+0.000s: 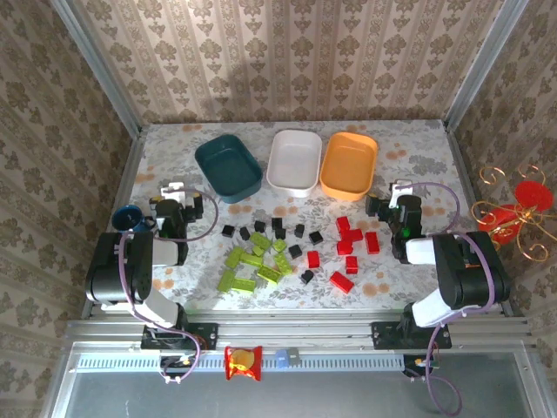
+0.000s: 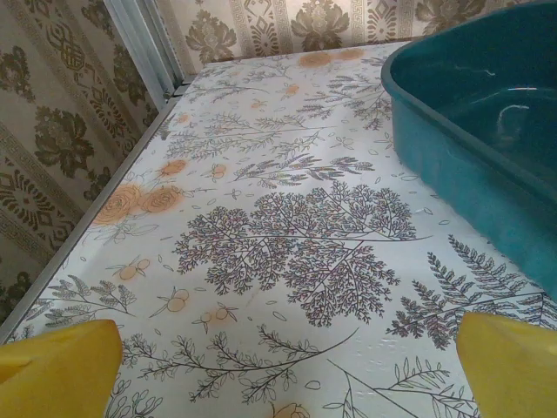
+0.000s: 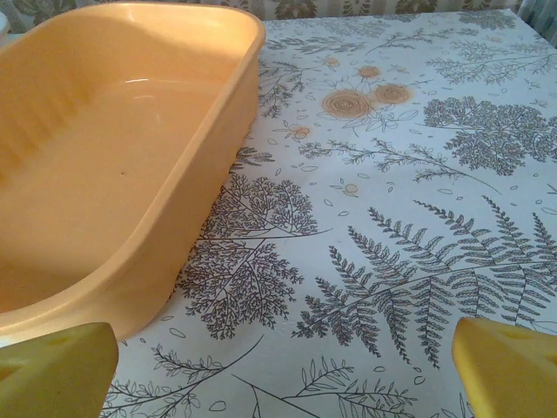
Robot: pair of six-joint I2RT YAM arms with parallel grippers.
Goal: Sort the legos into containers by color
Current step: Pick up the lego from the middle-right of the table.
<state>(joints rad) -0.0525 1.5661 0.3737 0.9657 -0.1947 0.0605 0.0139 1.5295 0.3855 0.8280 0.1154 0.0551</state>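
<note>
Three empty containers stand in a row at the back: a dark teal tray (image 1: 228, 164), a white tray (image 1: 293, 159) and an orange tray (image 1: 348, 164). The legos lie loose in front of them: lime-green bricks (image 1: 252, 263) on the left, tiny black cubes (image 1: 278, 232) in the middle, red blocks (image 1: 350, 247) on the right. My left gripper (image 1: 180, 195) is open above bare cloth, left of the teal tray (image 2: 470, 148); its yellow fingertips (image 2: 57, 370) hold nothing. My right gripper (image 1: 389, 197) is open too, just right of the orange tray (image 3: 113, 174), fingertips (image 3: 509, 370) empty.
A dark blue mug (image 1: 128, 218) stands by the left arm. A red and gold ornament (image 1: 513, 213) sits off the table's right edge. Metal-framed patterned walls close in the left, back and right sides. A floral cloth (image 1: 409, 144) covers the table.
</note>
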